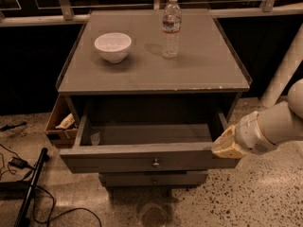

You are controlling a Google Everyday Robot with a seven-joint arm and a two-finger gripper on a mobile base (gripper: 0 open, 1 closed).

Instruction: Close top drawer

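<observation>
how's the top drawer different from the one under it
The top drawer is pulled far out, its inside showing; the lower drawer is pushed in, only its front showing. The hand is at the top drawer's right front corner, away from the lower drawer. Both have grey fronts with centre knobs.

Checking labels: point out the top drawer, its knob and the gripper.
top drawer (113,160), camera view, front panel's left half
knob (155,163), camera view, its round face
gripper (226,145), camera view, tan tip by drawer's right front corner
</observation>
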